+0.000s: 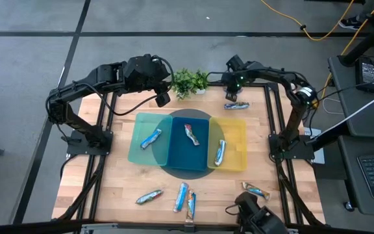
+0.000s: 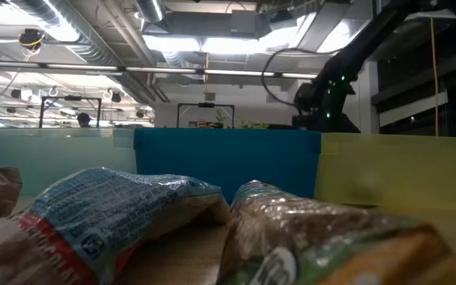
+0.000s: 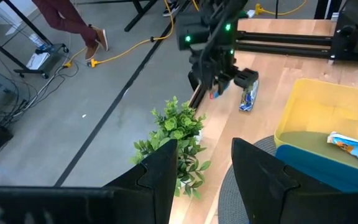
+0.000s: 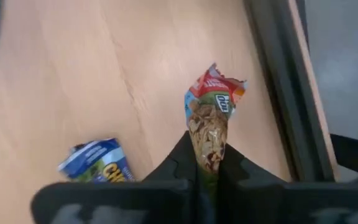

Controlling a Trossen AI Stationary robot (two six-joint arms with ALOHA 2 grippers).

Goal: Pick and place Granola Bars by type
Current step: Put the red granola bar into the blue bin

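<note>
My right gripper [image 1: 234, 91] [image 4: 207, 163] hovers at the table's far edge, right of the potted plant, shut on a clear-wrapped granola bar [image 4: 211, 118] with a red end. A blue-wrapped bar [image 1: 236, 104] [image 4: 98, 163] lies flat on the wood just beside it. My left gripper [image 1: 163, 97] [image 3: 204, 180] is open in the air left of the plant, touching nothing. One bar lies in each tray: pale teal [image 1: 151, 138], blue [image 1: 191, 134], yellow [image 1: 220, 152]. Several more bars [image 1: 181, 197] lie along the near edge. My right gripper pinches the clear-wrapped bar between its two fingers by one end [image 4: 207, 152]. The bar runs on past the fingertips, along the fingers, with its red crimped end [image 4: 216, 84] free. It looks lifted off the wood. The fingers point down toward the table.
Three shallow trays, pale teal [image 1: 137, 149], blue [image 1: 174, 156] and yellow [image 1: 239, 140], sit side by side on a dark round mat mid-table. A small green potted plant [image 1: 189, 81] stands at the far edge between the grippers. Black frame rails [image 1: 274, 117] line the table's sides.
</note>
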